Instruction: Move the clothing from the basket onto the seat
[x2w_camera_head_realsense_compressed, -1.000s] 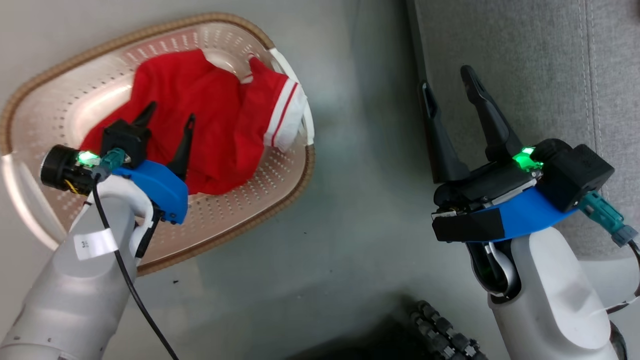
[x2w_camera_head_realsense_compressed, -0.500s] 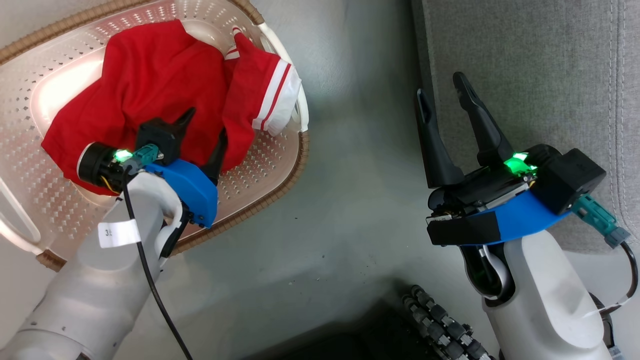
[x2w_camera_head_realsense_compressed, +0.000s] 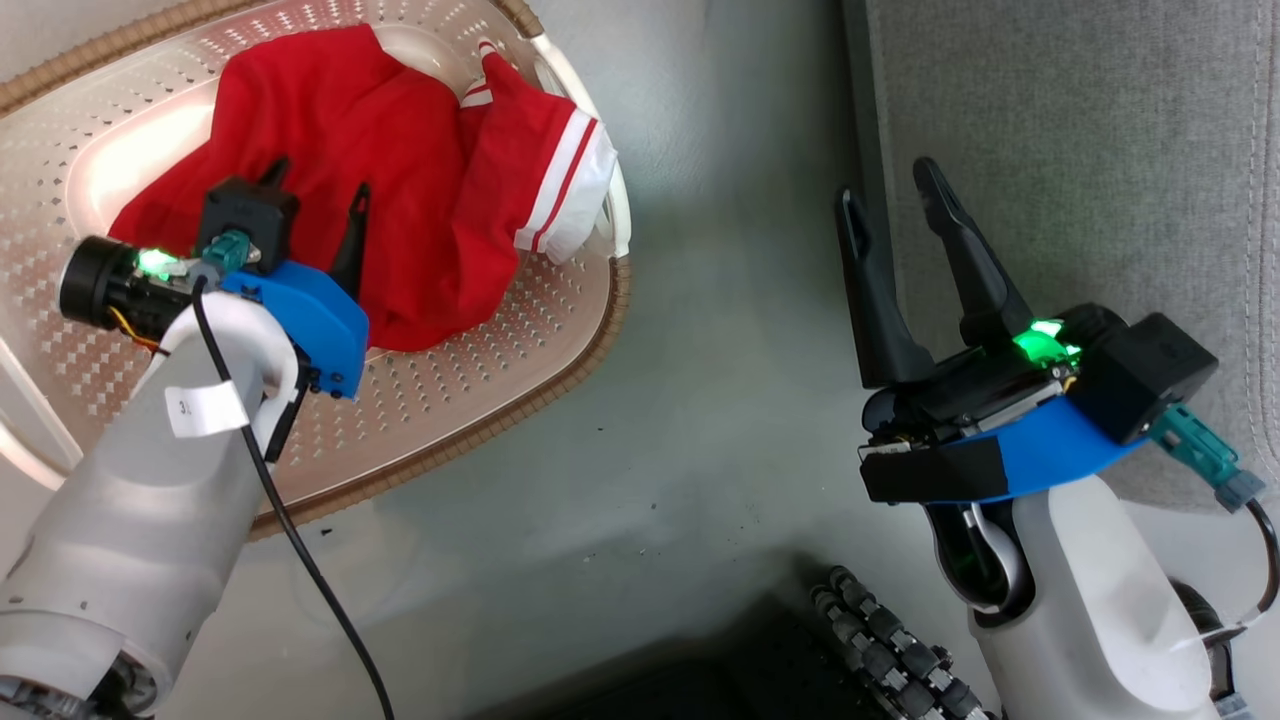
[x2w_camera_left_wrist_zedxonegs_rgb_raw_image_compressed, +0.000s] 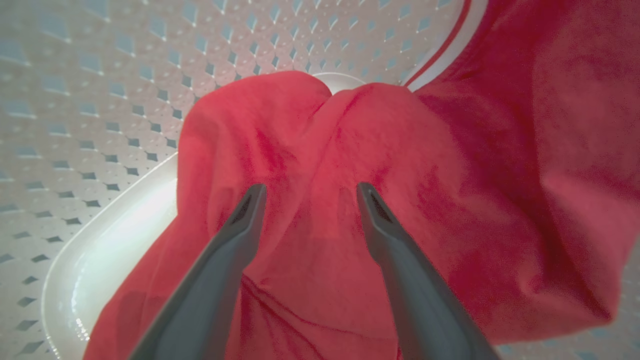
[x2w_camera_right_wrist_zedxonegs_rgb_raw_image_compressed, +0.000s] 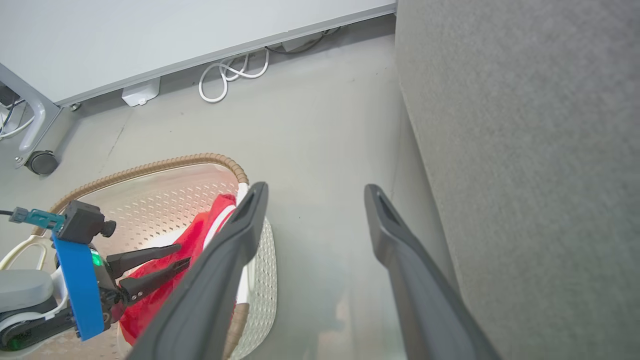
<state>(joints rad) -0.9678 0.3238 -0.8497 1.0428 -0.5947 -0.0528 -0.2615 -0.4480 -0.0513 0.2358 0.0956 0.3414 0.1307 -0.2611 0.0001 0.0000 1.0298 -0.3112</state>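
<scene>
- Reads as a robot test room or lab dressed up as a living room.
- Bare, smooth grey floor (x2w_camera_right_wrist_zedxonegs_rgb_raw_image_compressed: 310, 125), hard and slightly glossy, with specks of dirt.
- White cable (x2w_camera_right_wrist_zedxonegs_rgb_raw_image_compressed: 230, 75) looped loose on the floor by the edge of a white table (x2w_camera_right_wrist_zedxonegs_rgb_raw_image_compressed: 175, 30), with a small white box (x2w_camera_right_wrist_zedxonegs_rgb_raw_image_compressed: 141, 92) next to it.
- Grey metal leg (x2w_camera_right_wrist_zedxonegs_rgb_raw_image_compressed: 31, 117) on a castor (x2w_camera_right_wrist_zedxonegs_rgb_raw_image_compressed: 42, 162): office or lab furniture.
- Domestic props: a grey upholstered seat (x2w_camera_right_wrist_zedxonegs_rgb_raw_image_compressed: 525, 150) and a basket (x2w_camera_right_wrist_zedxonegs_rgb_raw_image_compressed: 150, 167) on the floor near it.

The clothing (x2w_camera_head_realsense_compressed: 330, 130) is soft matt cloth, the basket (x2w_camera_head_realsense_compressed: 480, 330) glossy plastic, the seat (x2w_camera_head_realsense_compressed: 1060, 120) coarse-woven fabric
</scene>
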